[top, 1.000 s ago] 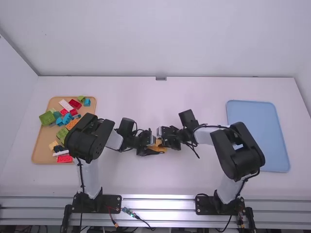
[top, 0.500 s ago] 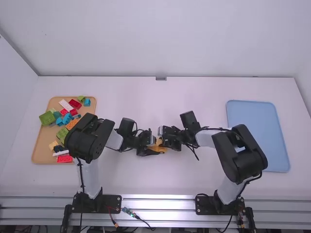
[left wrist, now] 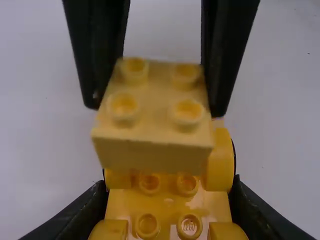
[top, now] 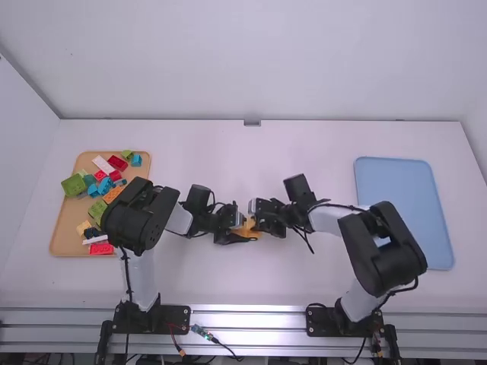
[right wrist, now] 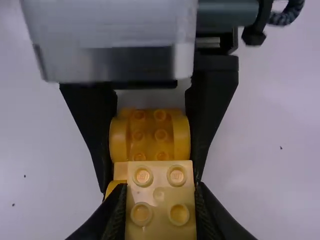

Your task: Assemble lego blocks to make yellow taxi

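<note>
Tan tray [top: 65, 219] on the left holds mixed-colour loose bricks. Mid-table, left gripper [left wrist: 170, 186] is clamped on the orange-yellow plastic car base with rounded wheel arches [left wrist: 168, 204]. Next to it, right gripper [right wrist: 160, 189] grips a pale yellow 2x2 studded brick [right wrist: 160, 200], over one end of the base; can't tell if it's seated. Blue tray [top: 407, 213] far right. Risks: brick a stud off or tilted, so pressing down jams it; base twisting in left's grip under load; fingers colliding at close quarters; early release popping a half-seated brick loose.
</note>
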You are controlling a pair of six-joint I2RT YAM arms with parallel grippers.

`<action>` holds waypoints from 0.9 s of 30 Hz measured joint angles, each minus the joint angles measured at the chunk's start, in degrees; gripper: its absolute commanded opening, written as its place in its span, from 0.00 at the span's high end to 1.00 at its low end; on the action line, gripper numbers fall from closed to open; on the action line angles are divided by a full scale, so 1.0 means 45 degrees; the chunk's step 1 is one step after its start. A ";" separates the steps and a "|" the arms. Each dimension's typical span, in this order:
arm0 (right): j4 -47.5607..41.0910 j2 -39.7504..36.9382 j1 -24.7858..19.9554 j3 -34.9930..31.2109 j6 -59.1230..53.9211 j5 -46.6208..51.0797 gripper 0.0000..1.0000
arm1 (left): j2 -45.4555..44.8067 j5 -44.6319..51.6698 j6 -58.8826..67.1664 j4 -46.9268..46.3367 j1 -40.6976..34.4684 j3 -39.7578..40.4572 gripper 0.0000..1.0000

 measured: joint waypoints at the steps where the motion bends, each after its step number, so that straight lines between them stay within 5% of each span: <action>1: 0.0034 0.0170 0.0000 -0.0005 0.0000 0.0005 1.00 | 0.0000 0.0000 0.0000 0.0000 0.0000 0.0000 0.49; 18: 0.0044 0.0379 0.0476 0.0000 0.0083 0.0607 1.00 | 0.0000 0.0005 0.0005 -0.0010 0.0000 0.0000 0.49; 19: 0.0044 0.0379 0.0476 0.0000 0.0078 0.0607 0.96 | 0.0000 0.0005 0.0015 -0.0005 0.0000 0.0000 0.49; 21: 0.0039 0.0379 0.0476 0.0000 0.0102 0.0602 0.70 | 0.0000 0.0000 0.0015 -0.0005 0.0000 0.0000 0.48; 24: 0.0102 0.0379 0.0476 0.0000 0.0131 0.0617 0.51 | 0.0000 -0.0005 0.0005 0.0000 0.0000 0.0000 0.48; 27: 0.0262 0.0379 0.0476 0.0000 0.0165 0.0675 0.46 | 0.0000 -0.0010 0.0005 0.0000 0.0000 0.0000 0.48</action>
